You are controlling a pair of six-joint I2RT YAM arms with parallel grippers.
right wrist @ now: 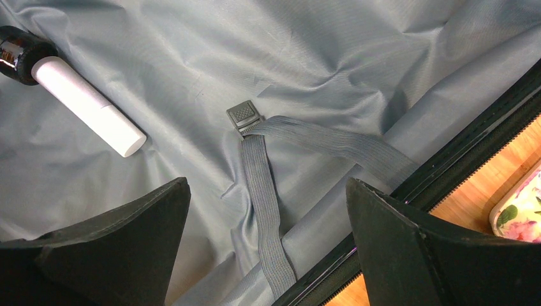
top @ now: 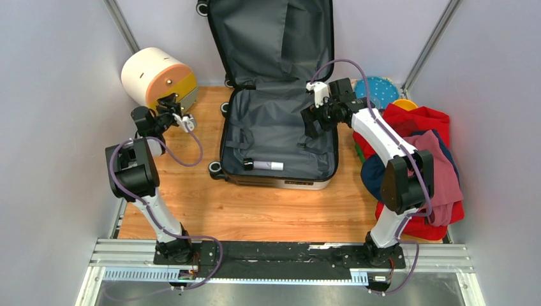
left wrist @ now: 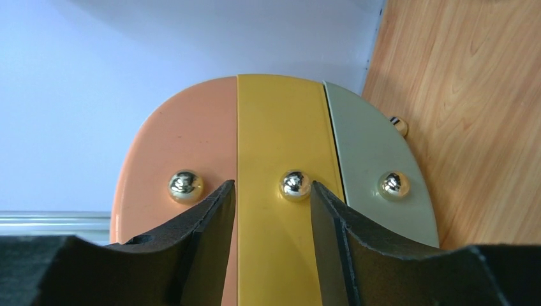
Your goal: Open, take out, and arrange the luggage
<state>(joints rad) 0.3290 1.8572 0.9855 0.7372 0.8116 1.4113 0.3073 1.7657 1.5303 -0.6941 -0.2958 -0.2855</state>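
The luggage (top: 274, 121) lies open on the bench (top: 255, 204), its lid up against the back wall, the right pincer (right wrist: 268, 191) spread wide and empty over its grey lining, the left pincer (left wrist: 273, 191) parted around the round box's middle gold knob (left wrist: 295, 185), perhaps grazing it.

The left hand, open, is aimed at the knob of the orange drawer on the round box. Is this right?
Not quite: the left wrist view shows the left hand aimed at the knob of the yellow drawer on the round box.
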